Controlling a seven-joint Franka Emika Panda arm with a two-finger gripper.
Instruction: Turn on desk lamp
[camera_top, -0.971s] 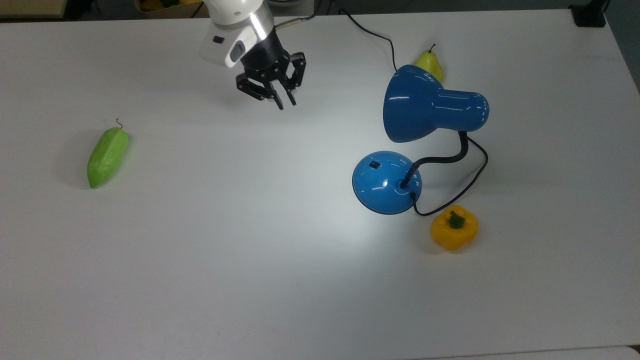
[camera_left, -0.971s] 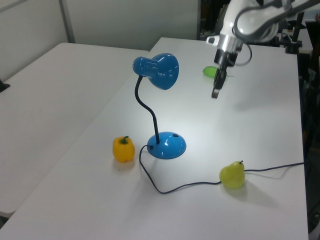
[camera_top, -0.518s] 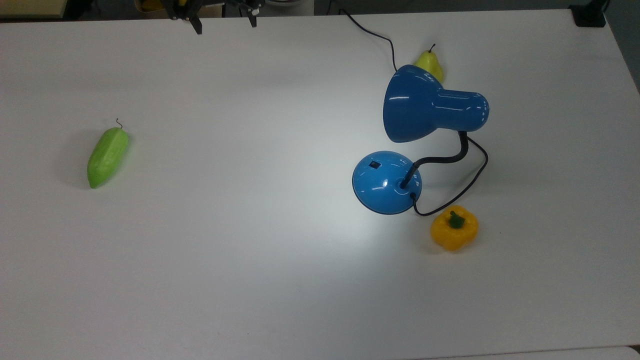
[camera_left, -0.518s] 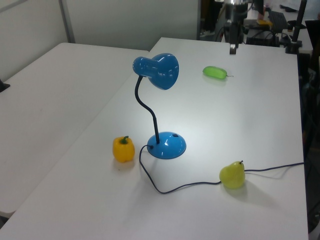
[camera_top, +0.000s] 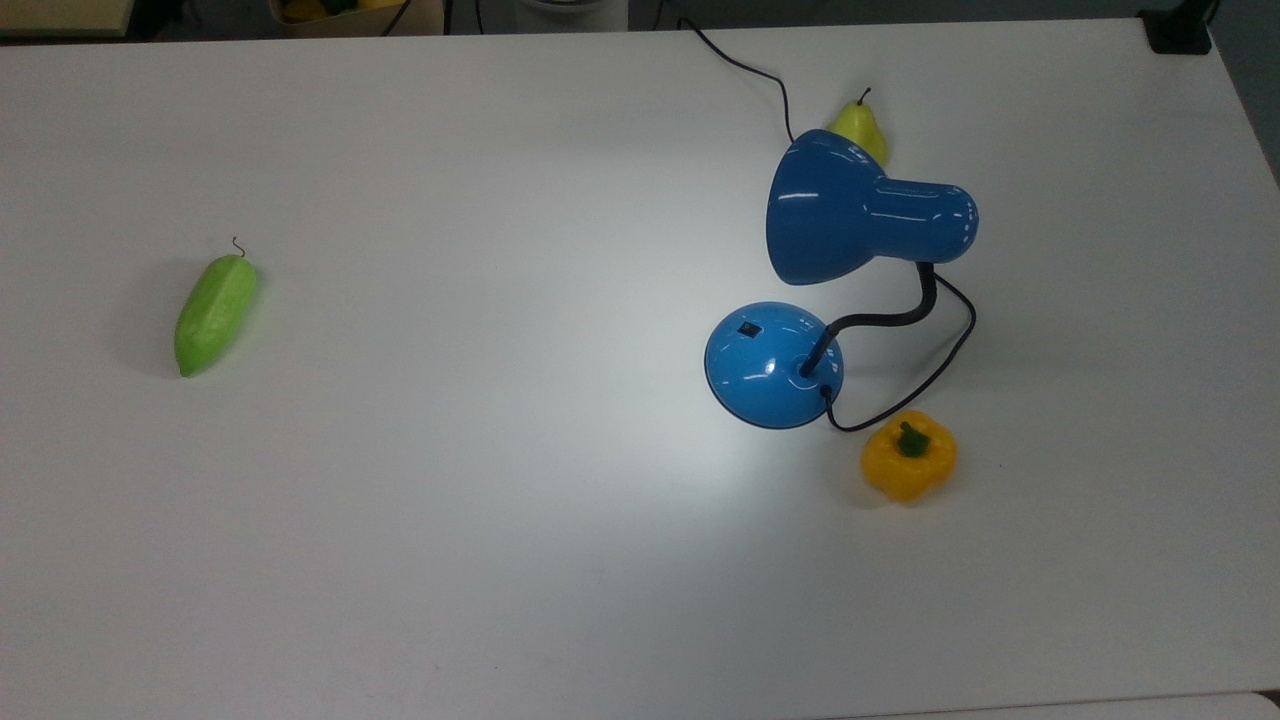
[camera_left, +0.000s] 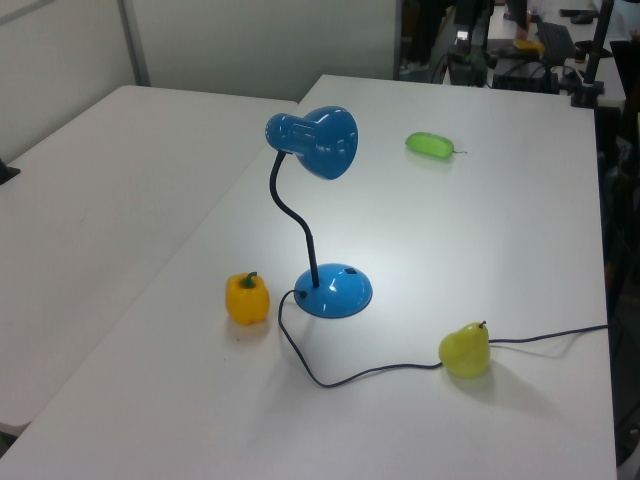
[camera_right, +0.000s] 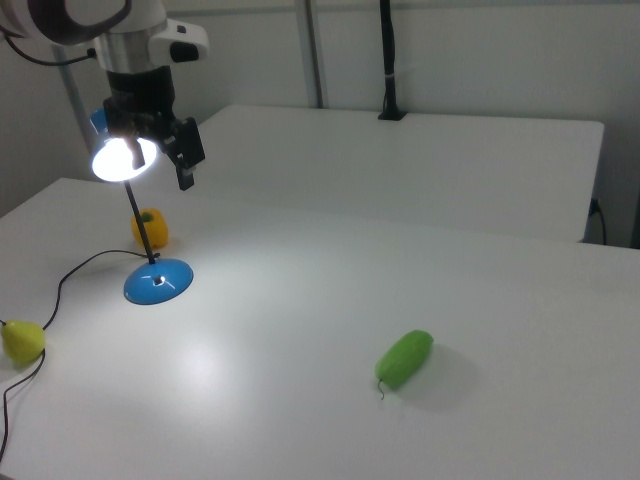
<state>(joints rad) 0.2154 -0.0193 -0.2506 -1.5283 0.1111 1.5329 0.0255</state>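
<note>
The desk lamp (camera_top: 840, 260) glows on the white table (camera_top: 500, 500); no writing is legible; the gripper (camera_right: 165, 140) hangs raised, open and empty.

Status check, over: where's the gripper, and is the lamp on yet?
Gripper raised at shade height, well above the base. Desk lamp lit, bright pool on table. Yellow pepper and pear nearby; switch uncovered.

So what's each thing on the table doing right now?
desk lamp: upright, lit, shining on the table
switch: on the base, untouched
pear: upright, beside the cord
yellow pepper: sitting stem up
green cucumber: lying on its side
</note>
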